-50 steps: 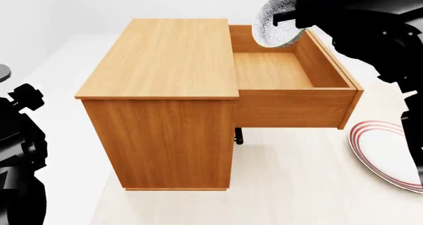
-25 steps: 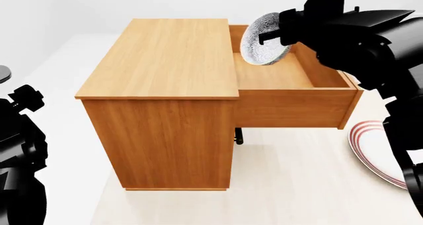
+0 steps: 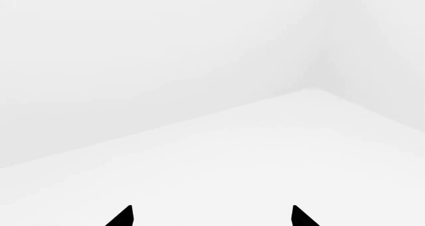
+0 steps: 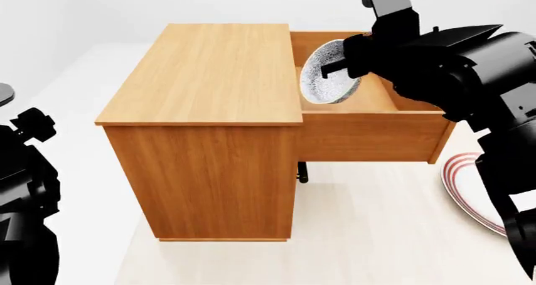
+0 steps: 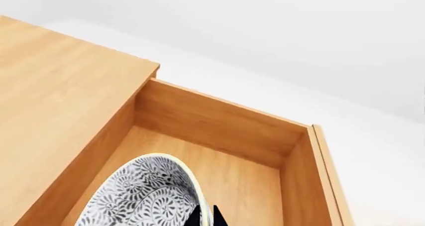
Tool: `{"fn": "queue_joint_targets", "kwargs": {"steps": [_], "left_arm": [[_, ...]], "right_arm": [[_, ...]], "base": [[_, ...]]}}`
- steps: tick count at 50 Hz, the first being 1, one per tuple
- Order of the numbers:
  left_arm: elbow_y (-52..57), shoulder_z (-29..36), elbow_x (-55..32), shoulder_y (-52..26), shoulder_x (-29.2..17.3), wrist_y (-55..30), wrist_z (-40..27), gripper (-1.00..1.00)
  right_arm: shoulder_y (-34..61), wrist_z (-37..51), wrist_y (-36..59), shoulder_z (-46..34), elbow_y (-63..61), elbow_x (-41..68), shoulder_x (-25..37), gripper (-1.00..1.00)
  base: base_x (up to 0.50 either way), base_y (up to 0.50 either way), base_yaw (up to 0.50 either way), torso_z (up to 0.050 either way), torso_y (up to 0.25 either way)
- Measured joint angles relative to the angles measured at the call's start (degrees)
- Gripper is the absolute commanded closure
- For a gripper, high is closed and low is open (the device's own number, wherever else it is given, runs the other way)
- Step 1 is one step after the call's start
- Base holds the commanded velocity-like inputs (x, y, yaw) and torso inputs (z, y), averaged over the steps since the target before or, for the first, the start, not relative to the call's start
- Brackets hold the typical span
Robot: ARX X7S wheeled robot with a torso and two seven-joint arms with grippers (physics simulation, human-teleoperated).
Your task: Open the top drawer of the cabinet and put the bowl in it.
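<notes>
Pale white floor [image 4: 377, 235] and plain white walls [image 3: 166, 47] surround the cabinet [image 4: 209, 166]. Its top drawer [image 4: 368, 134] stands pulled out. The right end effector [image 4: 345, 64] grips the bowl [image 4: 322, 75], tilted on edge inside the drawer near the cabinet side. A red-ringed plate [image 4: 469, 184] lies on the floor beside the drawer front. The left end effector [image 3: 211, 217] is spread apart, empty.

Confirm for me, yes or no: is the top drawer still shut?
No, in the head view the top drawer stands pulled out of the cabinet, with the right gripper holding the bowl over it.
</notes>
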Motion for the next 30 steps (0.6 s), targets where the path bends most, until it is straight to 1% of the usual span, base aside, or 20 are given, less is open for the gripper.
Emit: {"fn": "queue_joint_targets", "kwargs": {"steps": [30], "left_arm": [[0.0,0.2,0.0,0.3,0.1,0.0,-0.2,-1.0]], "right_arm": [[-1.7,-0.9,-3.7,1.5,5.9,0.0,-2.0,1.0]], "base": [[0.0,0.0,0.0,0.0,0.001]]}}
